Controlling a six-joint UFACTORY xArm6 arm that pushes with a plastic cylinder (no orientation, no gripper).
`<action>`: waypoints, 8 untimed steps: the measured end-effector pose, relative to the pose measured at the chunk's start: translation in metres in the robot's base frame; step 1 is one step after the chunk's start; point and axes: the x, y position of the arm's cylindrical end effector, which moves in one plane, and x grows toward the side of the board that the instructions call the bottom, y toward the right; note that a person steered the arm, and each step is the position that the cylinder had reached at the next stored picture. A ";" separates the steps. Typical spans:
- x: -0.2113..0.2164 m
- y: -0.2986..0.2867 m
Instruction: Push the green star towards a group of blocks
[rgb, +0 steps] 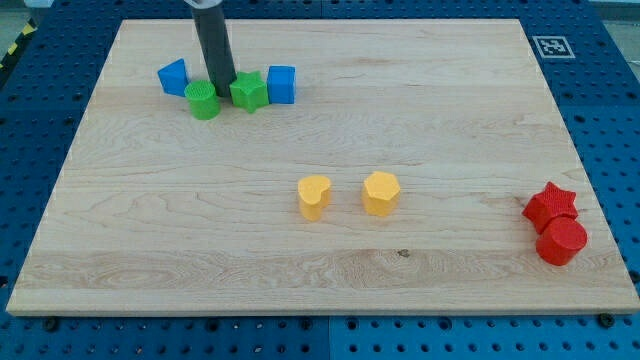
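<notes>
Rod coming straight down, operator: my tip (223, 84) is sitting between the green cylinder (203, 101) and the green star (248, 93), touching or nearly touching both. No hand on this arm, so nothing is grasping or releasing; it is only pushing. The green star is resting near the bench (330, 280) top edge, against the blue cube (282, 84). Another blue block (174, 76) is lying left. You should be pushing slowly, keeping contact centred so the star isn't spinning away. The star's left edge is in front of the rod, so actual contact is hard to judge.
</notes>
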 end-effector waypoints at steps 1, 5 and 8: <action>0.021 0.019; 0.009 0.061; 0.060 0.167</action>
